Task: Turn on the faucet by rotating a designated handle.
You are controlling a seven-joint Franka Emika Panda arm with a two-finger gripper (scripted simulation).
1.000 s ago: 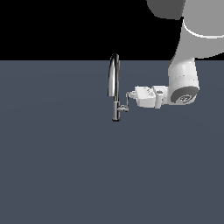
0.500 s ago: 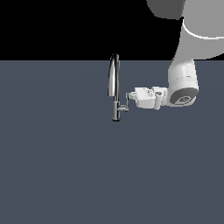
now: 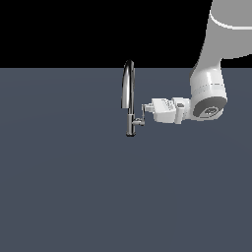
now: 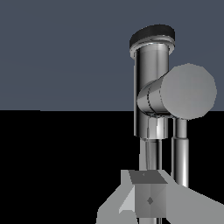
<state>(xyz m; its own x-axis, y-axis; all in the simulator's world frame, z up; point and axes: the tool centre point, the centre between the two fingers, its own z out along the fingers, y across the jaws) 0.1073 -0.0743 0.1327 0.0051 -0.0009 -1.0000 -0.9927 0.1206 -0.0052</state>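
Faucet handle (image 3: 142, 114) and claw (image 3: 144, 109) meet at the lower body of the tap: the claw reaches in level from three o'clock in the exterior view, its tip right at the thin chrome lever, though actual contact and how far its fingers are spread cannot be told. In the wrist view, one finger (image 4: 148, 199) sits close beside the lever rod (image 4: 180, 148). Outward, the faucet (image 3: 129, 98) stands upright on the dark grey surface (image 3: 64, 187), its arched spout rising toward twelve o'clock. The white arm (image 3: 209, 93) extends away toward one o'clock.
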